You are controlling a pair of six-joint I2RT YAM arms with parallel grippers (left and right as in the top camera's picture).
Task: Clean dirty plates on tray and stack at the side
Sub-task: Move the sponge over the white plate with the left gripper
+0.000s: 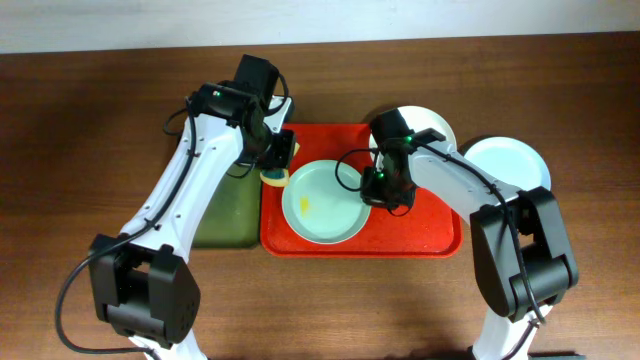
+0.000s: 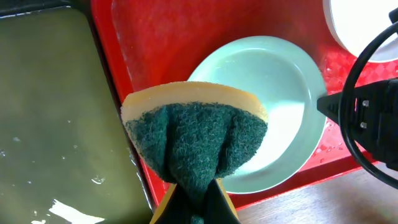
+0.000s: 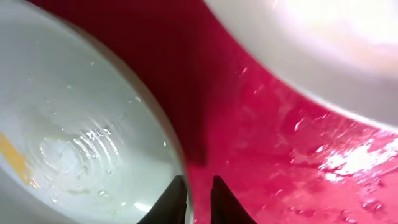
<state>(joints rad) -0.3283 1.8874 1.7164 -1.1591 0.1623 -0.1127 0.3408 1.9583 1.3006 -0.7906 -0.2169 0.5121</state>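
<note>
Overhead camera is looking straight down on the whole table [image 1: 80, 120]. Both wrist cameras are peering down closely, sharing the pale blue-green plate [image 1: 323, 202]: left's 3 o'clock, right's 9 o'clock.

Brown wooden table [image 1: 80, 120], pale strip [image 1: 100, 20] beyond

No readable text, labels, brands or numbers in any view. The tray [image 1: 440, 236] and the sponge both show plain, unmarked surfaces; the pale blue-green plate [image 1: 323, 200] has a yellow smear. The only sign-like marks are small green lights on the arm housings [image 1: 214, 96], with no legible markings beside them.
</note>
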